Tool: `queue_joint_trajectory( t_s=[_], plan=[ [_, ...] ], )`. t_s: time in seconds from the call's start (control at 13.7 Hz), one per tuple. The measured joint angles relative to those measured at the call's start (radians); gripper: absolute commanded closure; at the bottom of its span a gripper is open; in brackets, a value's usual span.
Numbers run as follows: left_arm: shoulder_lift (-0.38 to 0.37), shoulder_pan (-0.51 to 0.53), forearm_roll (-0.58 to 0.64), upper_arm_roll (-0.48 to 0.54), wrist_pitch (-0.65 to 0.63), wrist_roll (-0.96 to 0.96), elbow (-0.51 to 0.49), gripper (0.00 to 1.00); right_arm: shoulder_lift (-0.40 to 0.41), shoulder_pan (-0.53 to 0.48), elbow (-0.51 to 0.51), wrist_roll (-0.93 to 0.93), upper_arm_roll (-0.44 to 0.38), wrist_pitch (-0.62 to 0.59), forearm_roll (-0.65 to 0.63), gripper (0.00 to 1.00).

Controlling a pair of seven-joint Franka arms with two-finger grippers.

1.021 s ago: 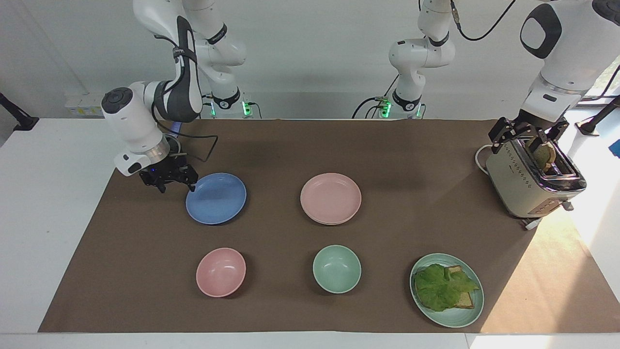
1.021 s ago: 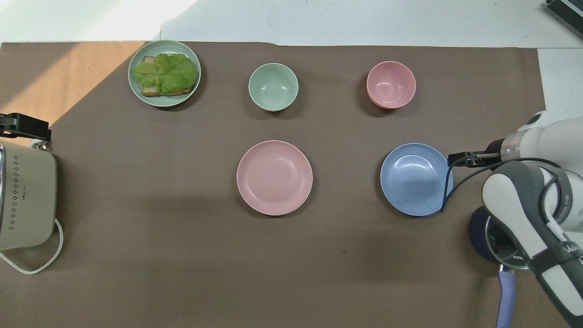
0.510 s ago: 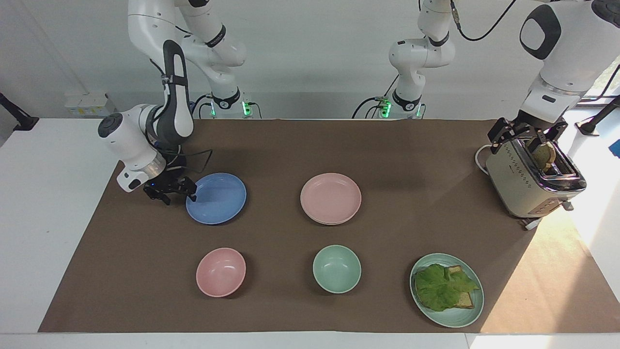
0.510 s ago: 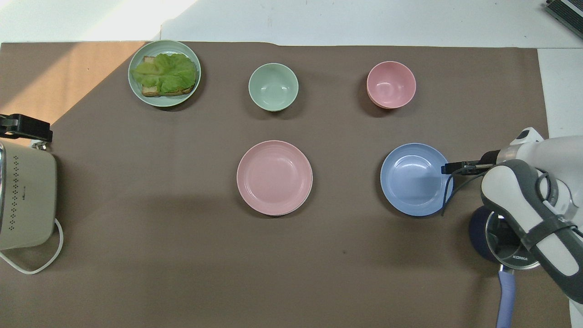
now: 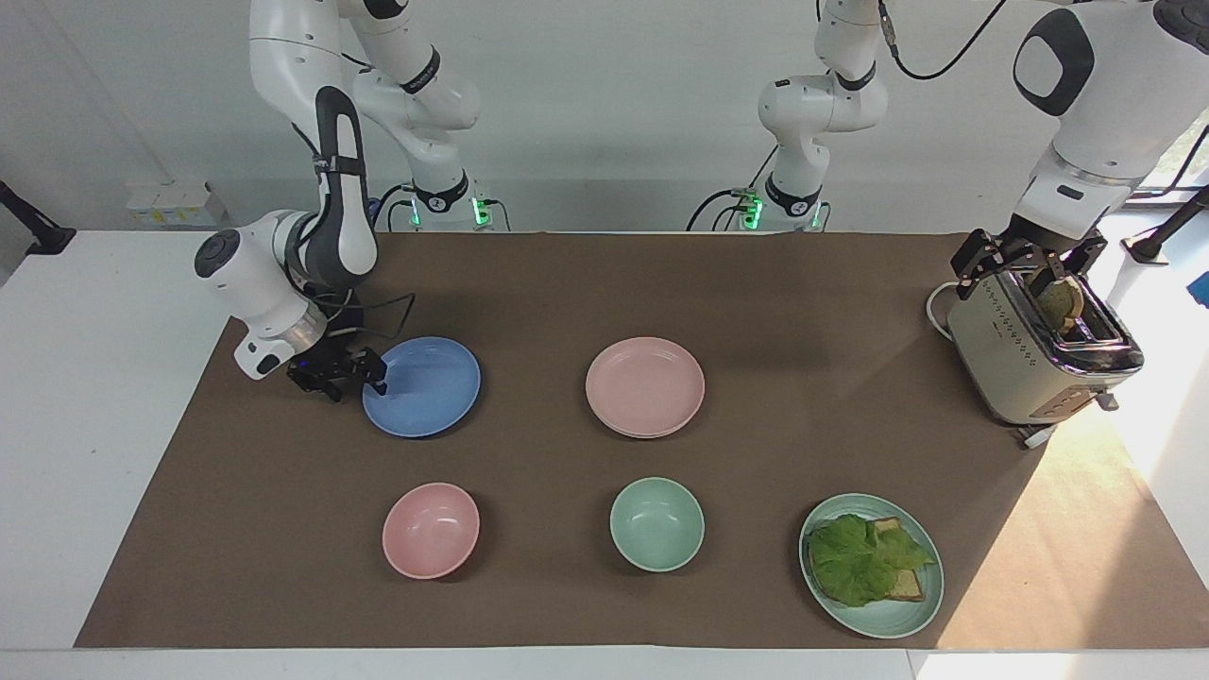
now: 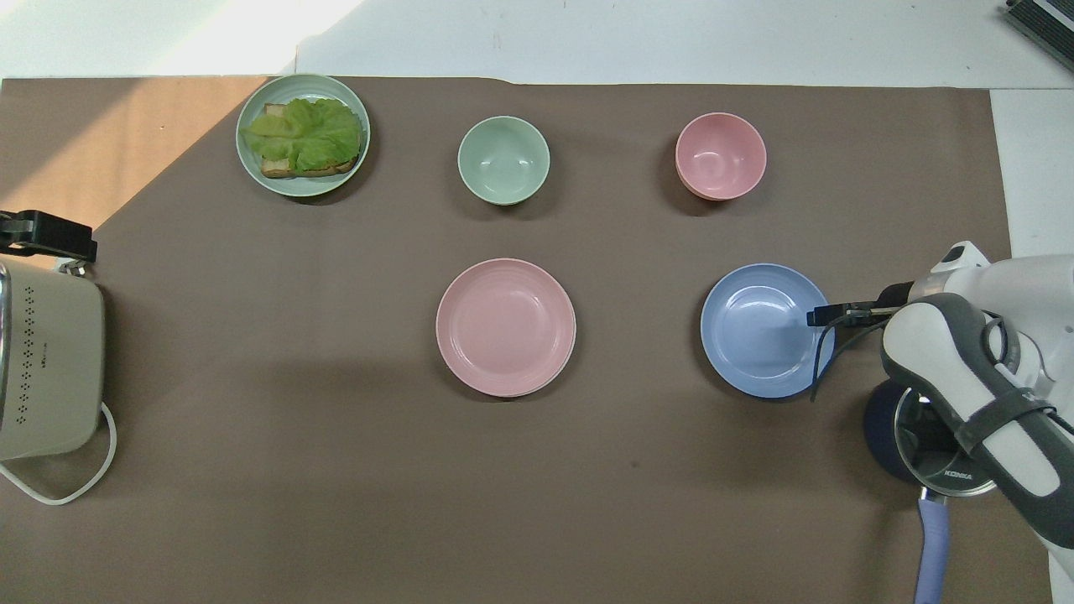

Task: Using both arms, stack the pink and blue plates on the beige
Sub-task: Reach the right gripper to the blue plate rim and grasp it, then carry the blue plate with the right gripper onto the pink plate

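Blue plate (image 5: 422, 386) sits at my right gripper (image 5: 357, 375), its rim between fingers I see apart; left gripper (image 5: 1030, 260) spread over the toaster (image 5: 1025, 364).

We count three plates: blue plate (image 5: 422, 386), pink plate (image 5: 645, 386), mint-green plate (image 5: 930, 576). Two bowls: pink bowl (image 5: 431, 530), mint-green bowl (image 5: 656, 524). One toaster (image 5: 1030, 354).

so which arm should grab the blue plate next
Right. The right gripper is already at the rim of the blue plate, at that arm's end of the table. The left gripper hangs over the toaster.
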Motion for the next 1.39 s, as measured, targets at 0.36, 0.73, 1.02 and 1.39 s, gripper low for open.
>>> queue_joint_trajectory(
  t_s=[0.36,0.73,1.02,1.39],
  plan=[
    [-0.005,0.001,0.0,0.002,0.0,0.001,-0.008,0.0,0.0,0.0,-0.002,-0.05,0.001,-0.027,0.082,1.0],
    [-0.006,0.001,0.0,0.003,0.0,-0.009,-0.012,0.0,-0.021,0.003,0.036,-0.073,0.002,-0.085,0.09,1.0],
    [-0.019,0.001,-0.001,-0.001,0.0,-0.029,-0.038,0.0,-0.076,0.047,0.081,-0.003,0.017,-0.151,0.093,1.0],
    [-0.033,0.001,-0.002,-0.002,0.0,-0.037,-0.051,0.0,-0.12,0.306,0.111,0.318,0.023,-0.122,0.091,1.0]
  ],
)
